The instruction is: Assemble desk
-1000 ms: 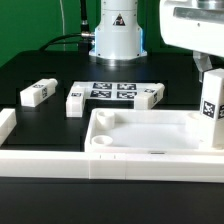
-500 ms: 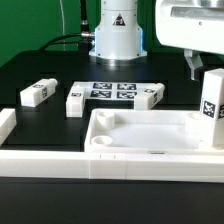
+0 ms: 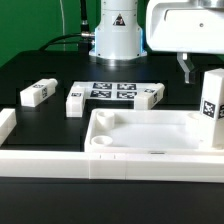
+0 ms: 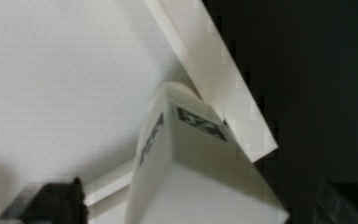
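Note:
The white tray-like desk top (image 3: 150, 150) lies at the front, with a round socket (image 3: 101, 144) at its near left corner. One white tagged leg (image 3: 211, 104) stands upright at the top's right end. My gripper (image 3: 197, 68) hovers just above that leg, jaws open and empty. In the wrist view the leg (image 4: 202, 160) lies between the dark fingers (image 4: 51, 203), with a gap at the side, over the desk top (image 4: 69, 80).
Three more tagged legs (image 3: 36, 93) (image 3: 76, 100) (image 3: 150, 95) lie on the black table behind the top, around the marker board (image 3: 112, 91). A low white border rail (image 3: 40, 160) runs along the front and left. The robot base (image 3: 117, 35) stands at the back.
My gripper has turned and opened wider, above the upright leg. The leg stays standing where it was.

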Available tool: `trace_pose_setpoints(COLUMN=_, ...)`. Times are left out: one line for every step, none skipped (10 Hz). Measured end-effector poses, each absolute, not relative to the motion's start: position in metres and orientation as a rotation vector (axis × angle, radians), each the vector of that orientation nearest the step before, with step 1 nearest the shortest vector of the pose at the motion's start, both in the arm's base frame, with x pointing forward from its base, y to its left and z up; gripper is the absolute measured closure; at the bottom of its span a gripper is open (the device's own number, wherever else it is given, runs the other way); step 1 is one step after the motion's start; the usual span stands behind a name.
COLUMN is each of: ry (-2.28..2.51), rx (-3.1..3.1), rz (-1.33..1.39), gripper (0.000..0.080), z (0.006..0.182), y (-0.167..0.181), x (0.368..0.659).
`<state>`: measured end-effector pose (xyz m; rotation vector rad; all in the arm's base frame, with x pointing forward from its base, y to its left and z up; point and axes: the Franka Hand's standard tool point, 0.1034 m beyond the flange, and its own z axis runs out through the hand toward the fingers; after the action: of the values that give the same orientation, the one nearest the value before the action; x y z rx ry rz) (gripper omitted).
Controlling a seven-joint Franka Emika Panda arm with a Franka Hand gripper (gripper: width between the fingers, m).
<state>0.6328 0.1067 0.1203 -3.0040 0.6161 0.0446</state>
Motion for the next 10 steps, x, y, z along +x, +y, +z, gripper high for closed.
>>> trace_pose_setpoints(ry=0.426, rx=-3.050, rz=0.031, gripper=0.0151, z=0.1202, y=0.1086, x=0.6325)
trace_pose_setpoints(ry=0.283, rx=-3.072, rz=0.024, gripper=0.0151, z=0.1201, y=0.1102, x=0.6322)
trace_pose_setpoints(ry=0.218, rx=-3.077, rz=0.022, gripper=0.0151, z=0.1202, y=0.1121, x=0.6320)
trace_pose_setpoints(ry=0.048, rx=-3.086, rz=0.016, gripper=0.0151, z=0.1202, y=0.1118, x=0.6321)
trace_pose_setpoints(ry=-0.086, rx=-3.090, rz=0.012, gripper=0.0151, z=0.1201, y=0.1113, x=0.6322)
trace_pose_setpoints(ry=-0.244, rx=-3.088, rz=0.007, gripper=0.0151, z=0.1200, y=0.1105, x=0.6323)
trace_pose_setpoints(ry=-0.382, rx=-3.082, rz=0.004, gripper=0.0151, z=0.1199, y=0.1093, x=0.6324)
trace_pose_setpoints(ry=-0.486, rx=-3.068, rz=0.000, gripper=0.0151, z=0.1198, y=0.1080, x=0.6327)
trace_pose_setpoints(ry=-0.609, rx=-3.046, rz=-0.004, gripper=0.0151, z=0.1193, y=0.1062, x=0.6329)
trace_pose_setpoints(ry=-0.674, rx=-3.032, rz=-0.007, gripper=0.0151, z=0.1190, y=0.1048, x=0.6332)
